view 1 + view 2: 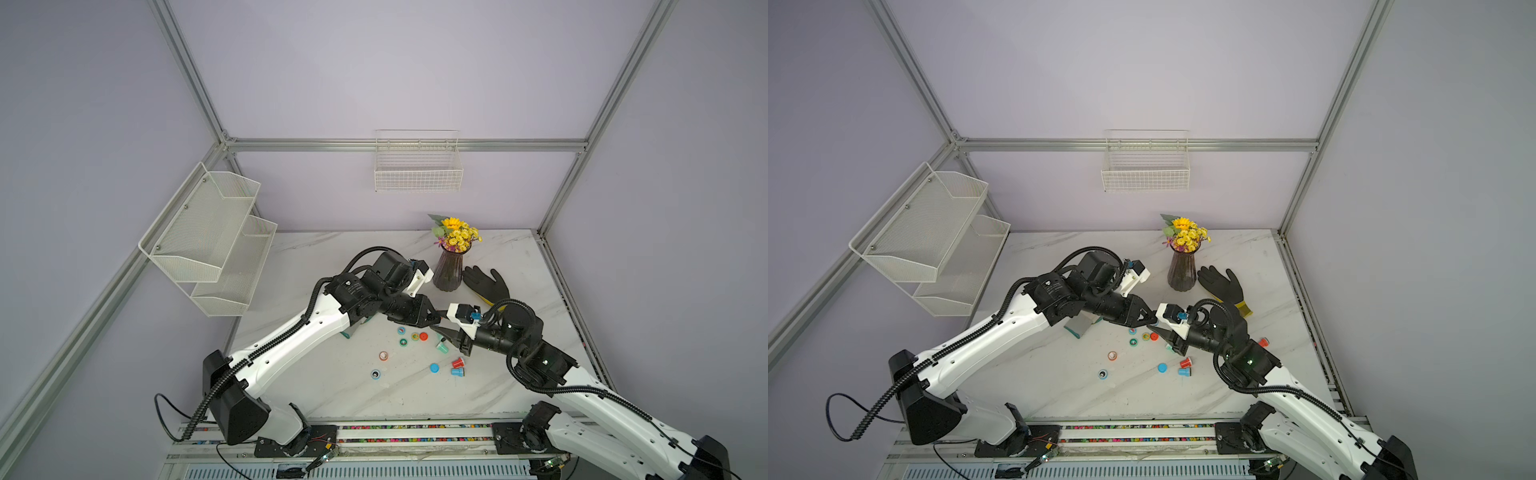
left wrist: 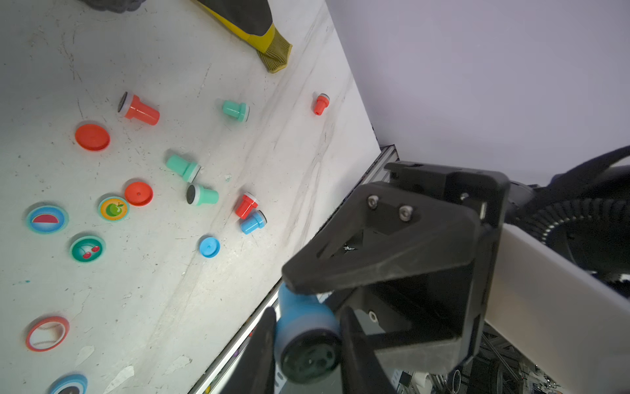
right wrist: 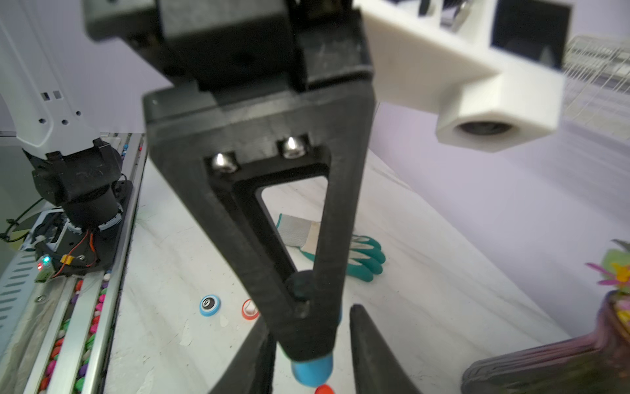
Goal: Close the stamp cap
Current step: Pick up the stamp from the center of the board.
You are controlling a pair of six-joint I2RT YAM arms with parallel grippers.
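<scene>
We take this to be the hand-over step, held in the air above the bench (image 2: 153,300). Our left gripper (image 2: 306,344) is clamped on the blue stamp (image 2: 303,317) at its wide end. Our right gripper (image 3: 308,324) stands with its jaws apart on either side of the stamp's handle end, gripping nothing that we can see. The held stamp turns a dark round face to the left wrist camera, and we cannot tell whether that is a seated cap or the bare pad. So the next move, as we judge it, starts with a check. If a cap is on, it needs a square push along the stamp's axis and then a gentle set-down. If not, our right gripper must fetch a cap from the bench while the left one holds the stamp level. In the left wrist view we count seven loose stamps lying on the bench: three red stamps (image 2: 138,110), three teal stamps (image 2: 235,110) and one loose blue stamp (image 2: 253,222). There are three plain lids, namely two plain red discs (image 2: 92,137) and one plain blue disc (image 2: 209,246). There are five picture caps (image 2: 46,219): watermelon, apple, cherries, baseball and one cut off by the frame edge. Beyond these we count two gloves, a black glove (image 1: 486,282) and a teal glove (image 3: 364,256), and one vase (image 1: 448,272) of flowers.
</scene>
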